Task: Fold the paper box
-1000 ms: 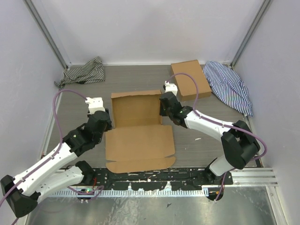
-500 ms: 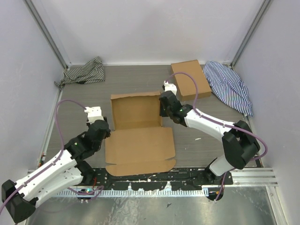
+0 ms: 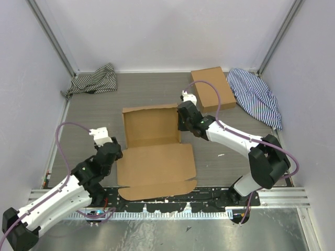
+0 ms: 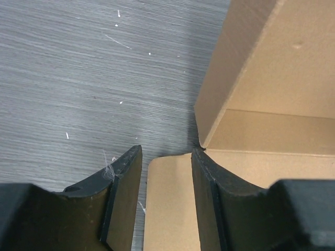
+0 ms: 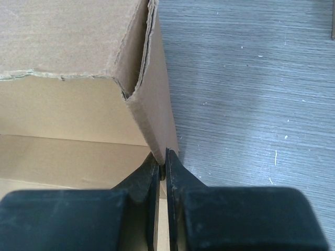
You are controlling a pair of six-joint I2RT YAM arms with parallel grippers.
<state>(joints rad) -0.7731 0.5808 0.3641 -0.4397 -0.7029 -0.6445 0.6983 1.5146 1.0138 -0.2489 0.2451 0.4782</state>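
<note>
The paper box [image 3: 156, 157] lies open mid-table, brown cardboard, its far half with raised side walls and its near lid panel flat. My right gripper [image 3: 181, 124] is shut on the box's right side wall [image 5: 157, 117], pinching its near end between the fingertips. My left gripper [image 3: 116, 155] is open at the box's left edge. In the left wrist view its jaws [image 4: 166, 157] straddle the rounded corner of a flat flap [image 4: 170, 204], not closed on it, with the raised left wall [image 4: 230, 68] just ahead.
A smaller, squarer brown box [image 3: 212, 90] lies at the back right, next to a blue striped cloth [image 3: 256, 97]. A dark striped cloth [image 3: 93, 80] lies at the back left. White walls enclose the table on three sides.
My left arm has drawn back toward the near edge, its gripper sliding from the far half's left wall down to the lid's left corner. The right gripper has held its grip.
</note>
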